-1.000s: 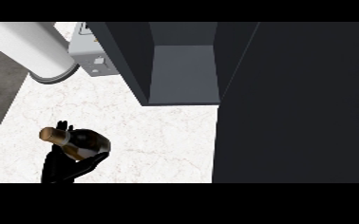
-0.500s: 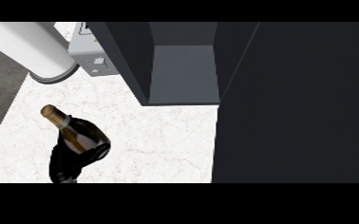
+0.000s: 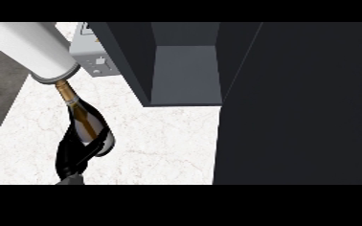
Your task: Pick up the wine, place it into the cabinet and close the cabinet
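the dark glass wine bottle with the gold foil neck (image 3: 83,119) is held over the white marbled counter top (image 3: 163,143), at the lower left of the head view. it lies tilted, its neck pointing up and to the left, and the tip of the neck sits just at the rim of a big white cylinder (image 3: 35,50) in the upper left corner; whether the two touch cannot be told from this angle.

the black left hand (image 3: 74,155) comes in from the lower edge and its fingers are curled round the bottle's body, dark against dark, so the fingers are hard to separate from the glass.

right of the bottle stands the dark grey open cabinet (image 3: 185,67), its grey inner floor showing, with a wide dark door panel (image 3: 290,105) filling the right side. a small grey box with knobs (image 3: 97,62) sits between the cylinder and the cabinet wall.
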### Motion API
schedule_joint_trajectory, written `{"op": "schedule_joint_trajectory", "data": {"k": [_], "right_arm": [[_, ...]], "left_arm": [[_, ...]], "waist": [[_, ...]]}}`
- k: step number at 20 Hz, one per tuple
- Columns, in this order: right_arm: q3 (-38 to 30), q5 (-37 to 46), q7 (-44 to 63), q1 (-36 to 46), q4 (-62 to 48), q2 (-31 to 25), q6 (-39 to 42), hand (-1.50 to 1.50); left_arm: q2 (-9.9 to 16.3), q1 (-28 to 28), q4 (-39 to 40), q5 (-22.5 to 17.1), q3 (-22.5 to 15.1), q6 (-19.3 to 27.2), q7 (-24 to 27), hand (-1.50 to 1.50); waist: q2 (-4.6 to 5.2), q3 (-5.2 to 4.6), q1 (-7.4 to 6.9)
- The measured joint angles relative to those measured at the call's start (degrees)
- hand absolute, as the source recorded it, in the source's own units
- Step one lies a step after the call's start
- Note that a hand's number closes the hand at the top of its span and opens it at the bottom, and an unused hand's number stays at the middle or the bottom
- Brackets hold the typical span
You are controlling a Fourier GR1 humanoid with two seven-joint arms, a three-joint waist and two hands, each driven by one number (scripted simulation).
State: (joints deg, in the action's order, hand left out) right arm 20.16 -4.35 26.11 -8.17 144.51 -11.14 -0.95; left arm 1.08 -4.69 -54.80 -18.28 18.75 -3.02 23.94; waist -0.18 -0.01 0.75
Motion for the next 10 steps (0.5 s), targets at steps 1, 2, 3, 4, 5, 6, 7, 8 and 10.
{"op": "schedule_joint_trajectory", "data": {"k": [1,2,3,4,5,6,7,8,10], "right_arm": [[0.2,0.0,-0.1,-0.2,0.0,0.0,0.0,-1.50],[0.4,0.0,-0.2,-0.1,0.0,0.2,-0.1,-1.50],[-0.5,0.0,0.0,0.2,0.0,0.0,0.1,-1.50],[-0.7,0.0,0.3,0.6,0.0,-0.1,0.1,-1.50],[-1.0,-0.1,0.2,0.5,0.0,-0.2,0.3,-1.50],[-0.9,-0.1,-1.0,-0.4,-0.1,-0.2,0.8,-1.50],[-0.8,-0.1,-1.3,-0.7,-0.1,-0.2,1.1,-1.50],[-0.8,-0.1,-1.1,-0.6,-0.1,-0.2,1.1,-1.50],[-0.2,-0.1,-0.6,-0.4,0.0,0.0,0.8,-1.50]], "left_arm": [[0.2,-0.2,0.1,0.3,-0.2,0.2,0.1,1.50],[0.0,-0.4,0.0,0.9,-0.6,1.0,0.4,1.50],[0.0,-0.4,-0.6,1.3,-0.9,1.7,0.4,1.50],[-0.2,-0.6,-0.7,1.9,-1.3,2.5,0.9,1.50],[-0.4,-0.8,-1.1,2.1,-1.8,3.3,1.0,1.50],[0.1,-1.4,-0.3,2.1,-1.4,3.4,1.5,1.50],[0.0,-1.5,-0.3,2.5,-1.7,3.5,2.4,1.50],[-0.3,-1.3,-1.3,2.9,-2.3,4.2,2.6,1.50],[-0.4,-0.8,-2.6,3.0,-3.4,4.7,3.5,1.50]], "waist": [[0.00,0.00,0.01],[0.00,0.00,0.00],[0.01,0.00,-0.08],[0.02,0.00,-0.09],[0.00,0.01,-0.06],[0.02,0.00,0.01],[0.02,0.01,0.00],[0.00,0.01,-0.07],[-0.05,0.00,-0.09]]}}
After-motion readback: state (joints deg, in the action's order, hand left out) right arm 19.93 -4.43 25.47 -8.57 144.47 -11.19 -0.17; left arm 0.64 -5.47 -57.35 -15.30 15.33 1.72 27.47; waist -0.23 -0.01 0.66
